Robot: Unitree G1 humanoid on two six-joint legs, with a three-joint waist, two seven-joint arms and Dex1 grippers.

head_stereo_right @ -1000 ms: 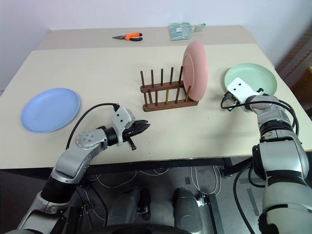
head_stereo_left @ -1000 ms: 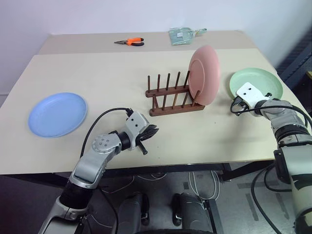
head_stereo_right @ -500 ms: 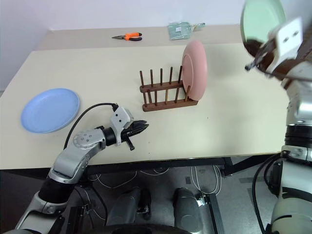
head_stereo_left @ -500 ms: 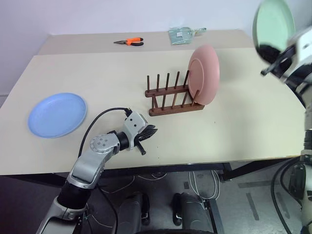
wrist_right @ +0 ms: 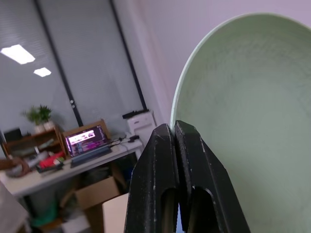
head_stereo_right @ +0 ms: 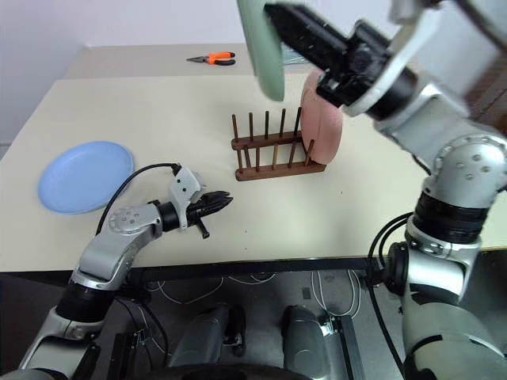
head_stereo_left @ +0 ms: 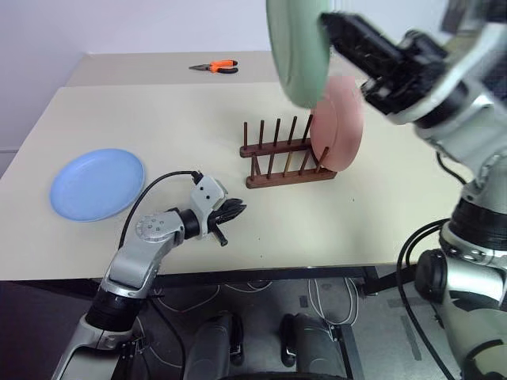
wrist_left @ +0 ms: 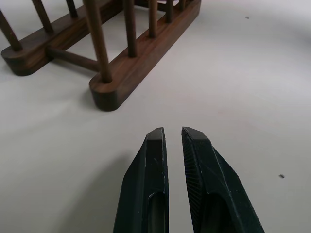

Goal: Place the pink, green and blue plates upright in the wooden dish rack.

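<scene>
On the beige table (head_stereo_left: pixel 158 119) the pink plate (head_stereo_left: pixel 342 127) stands in the wooden dish rack (head_stereo_left: pixel 277 154); the right gripper (head_stereo_left: pixel 337 28) pinches the green plate (head_stereo_left: pixel 297 47) aloft, the left gripper (head_stereo_left: pixel 235 210) empty, nearly closed.

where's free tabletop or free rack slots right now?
Open: rack slots left of the pink plate; table between blue plate and rack; right of the pink plate. Crowded: above the rack, right gripper holding green plate.

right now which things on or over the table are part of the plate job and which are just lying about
Part of the job:
wooden dish rack
pink plate, upright in the rack
green plate, held up by the right gripper
blue plate, flat on the table

Lying about:
orange pliers
</scene>
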